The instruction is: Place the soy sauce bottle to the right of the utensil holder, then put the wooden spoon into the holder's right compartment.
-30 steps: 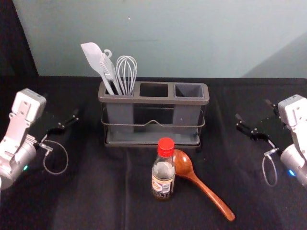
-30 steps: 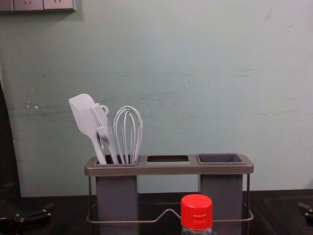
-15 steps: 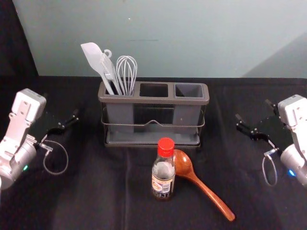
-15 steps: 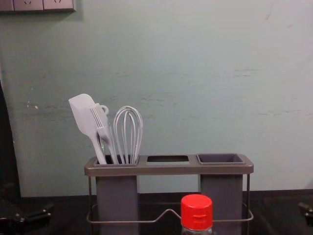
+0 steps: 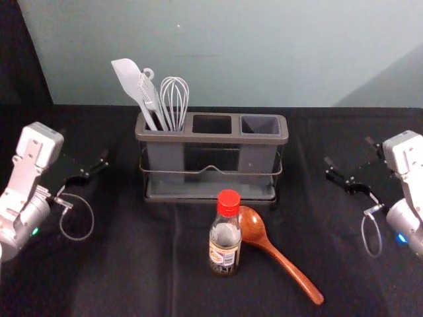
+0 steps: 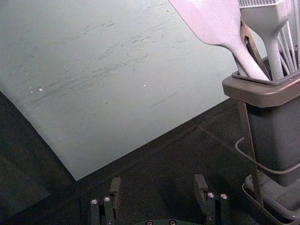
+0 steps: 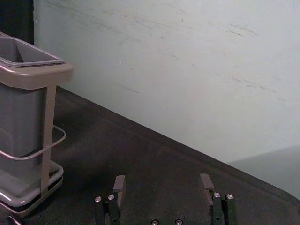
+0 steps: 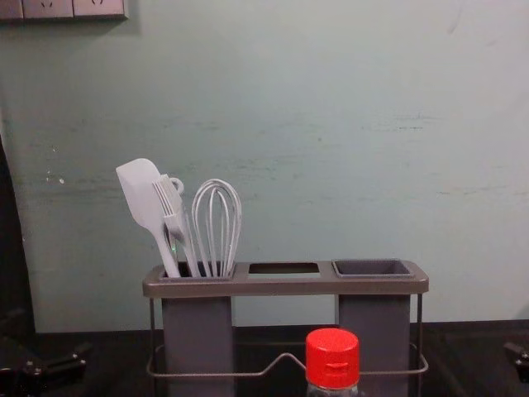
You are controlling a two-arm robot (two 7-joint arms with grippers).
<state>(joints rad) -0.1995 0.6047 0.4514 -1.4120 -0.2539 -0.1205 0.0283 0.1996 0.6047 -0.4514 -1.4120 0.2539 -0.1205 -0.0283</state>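
My right gripper (image 7: 162, 178) is out to the right of the utensil holder (image 5: 211, 137), jaws wide apart and empty, same deal with my left gripper (image 6: 158, 178) parked on the other side. Soy sauce bottle (image 5: 225, 246) is standing upright in front of the holder, right beside the wooden spoon (image 5: 285, 267), so I'd bring the right one in level around the body without nudging the spoon. Then lift it clear, keep it plumb, and only let go once the base sits flat.

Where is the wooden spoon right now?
In the head view, the wooden spoon lies on the dark cloth, just right of the soy sauce bottle, in front of the utensil holder.
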